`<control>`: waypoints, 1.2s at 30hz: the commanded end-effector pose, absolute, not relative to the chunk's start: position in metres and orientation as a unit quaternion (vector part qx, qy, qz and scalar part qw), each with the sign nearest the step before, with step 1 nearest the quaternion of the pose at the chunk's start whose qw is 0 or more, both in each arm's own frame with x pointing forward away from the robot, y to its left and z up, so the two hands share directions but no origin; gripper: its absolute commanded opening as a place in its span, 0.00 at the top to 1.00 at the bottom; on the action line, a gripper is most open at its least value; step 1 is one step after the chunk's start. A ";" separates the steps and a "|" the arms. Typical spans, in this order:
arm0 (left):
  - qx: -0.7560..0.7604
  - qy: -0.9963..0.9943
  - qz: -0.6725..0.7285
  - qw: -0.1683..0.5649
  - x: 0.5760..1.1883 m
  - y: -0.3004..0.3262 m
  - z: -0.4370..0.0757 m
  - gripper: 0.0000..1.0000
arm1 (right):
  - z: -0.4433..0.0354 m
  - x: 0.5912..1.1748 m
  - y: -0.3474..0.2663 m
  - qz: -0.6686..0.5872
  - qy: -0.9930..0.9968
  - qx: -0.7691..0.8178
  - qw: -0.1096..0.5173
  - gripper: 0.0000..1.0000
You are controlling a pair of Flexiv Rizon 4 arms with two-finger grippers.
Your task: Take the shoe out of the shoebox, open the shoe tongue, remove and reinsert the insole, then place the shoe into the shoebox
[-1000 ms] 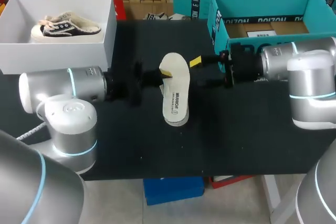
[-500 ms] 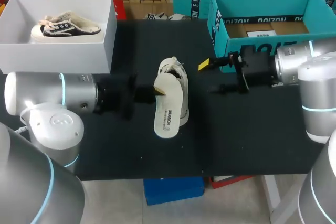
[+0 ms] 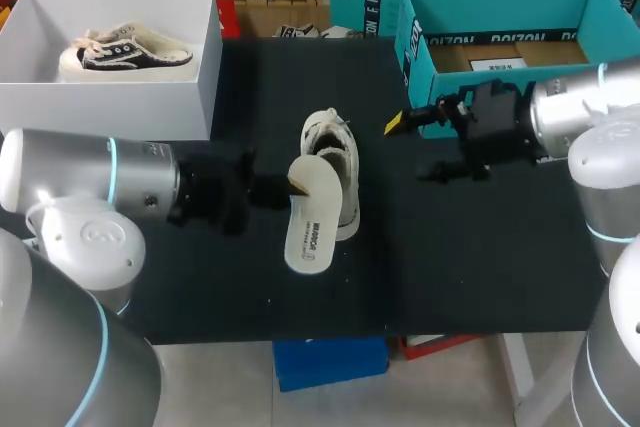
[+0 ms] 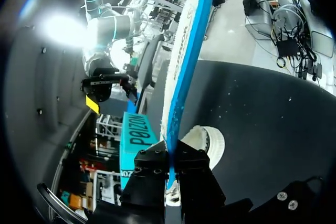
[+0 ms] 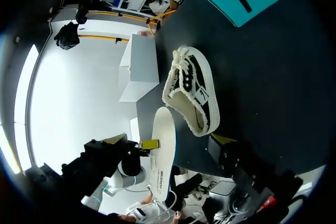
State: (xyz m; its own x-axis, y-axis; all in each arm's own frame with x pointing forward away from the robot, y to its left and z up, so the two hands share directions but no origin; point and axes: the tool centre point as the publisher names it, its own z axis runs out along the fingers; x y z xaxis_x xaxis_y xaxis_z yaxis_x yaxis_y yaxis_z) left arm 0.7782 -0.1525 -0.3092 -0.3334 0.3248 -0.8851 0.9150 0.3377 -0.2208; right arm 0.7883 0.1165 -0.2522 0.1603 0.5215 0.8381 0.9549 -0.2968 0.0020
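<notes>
By the left gripper [image 4: 170, 162], one end of the white insole [image 3: 312, 212] is being clamped edge-on and held just over the shoe [image 3: 334, 135], which is resting on the black table [image 3: 480, 267]. The right gripper [image 3: 412, 150] is being held open and empty beside the teal shoebox [image 3: 414, 59].

In the head view you lose one side of the shoe [image 3: 337, 142] beneath the insole [image 3: 310, 219]. Just beside the insole, the left gripper [image 3: 283, 187] blurs into the dark table [image 3: 480, 267].
</notes>
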 end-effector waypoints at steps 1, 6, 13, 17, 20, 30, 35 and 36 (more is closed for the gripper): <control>0.439 0.720 -0.399 0.360 0.776 -0.152 -0.309 1.00 | -0.251 0.788 0.118 -0.376 -0.524 -0.713 0.275 0.00; 0.452 0.712 -0.414 0.342 0.773 -0.153 -0.309 1.00 | -0.251 0.788 0.118 -0.376 -0.524 -0.713 0.275 0.00; 0.452 0.712 -0.414 0.342 0.773 -0.153 -0.309 1.00 | -0.251 0.788 0.118 -0.376 -0.524 -0.713 0.275 0.00; 0.452 0.712 -0.414 0.342 0.773 -0.153 -0.309 1.00 | -0.251 0.788 0.118 -0.376 -0.524 -0.713 0.275 0.00; 0.452 0.712 -0.414 0.342 0.773 -0.153 -0.309 1.00 | -0.251 0.788 0.118 -0.376 -0.524 -0.713 0.275 0.00; 0.442 0.727 -0.412 0.327 0.773 -0.157 -0.309 1.00 | -0.251 0.788 0.118 -0.376 -0.524 -0.713 0.275 0.00; 0.433 0.759 -0.390 0.291 0.775 -0.158 -0.314 1.00 | -0.251 0.788 0.118 -0.376 -0.524 -0.713 0.275 0.00; 0.433 0.759 -0.392 0.287 0.775 -0.158 -0.315 1.00 | -0.251 0.788 0.118 -0.376 -0.524 -0.713 0.275 0.00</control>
State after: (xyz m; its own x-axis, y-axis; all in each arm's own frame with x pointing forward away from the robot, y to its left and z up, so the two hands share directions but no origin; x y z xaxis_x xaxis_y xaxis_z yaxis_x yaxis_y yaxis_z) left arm 0.7718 -0.1520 -0.3184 -0.4476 0.3907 -0.8044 0.8874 0.3047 -0.3458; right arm 0.7880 0.1172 -0.2516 0.1667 0.5401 0.8249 0.9543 -0.2988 0.0028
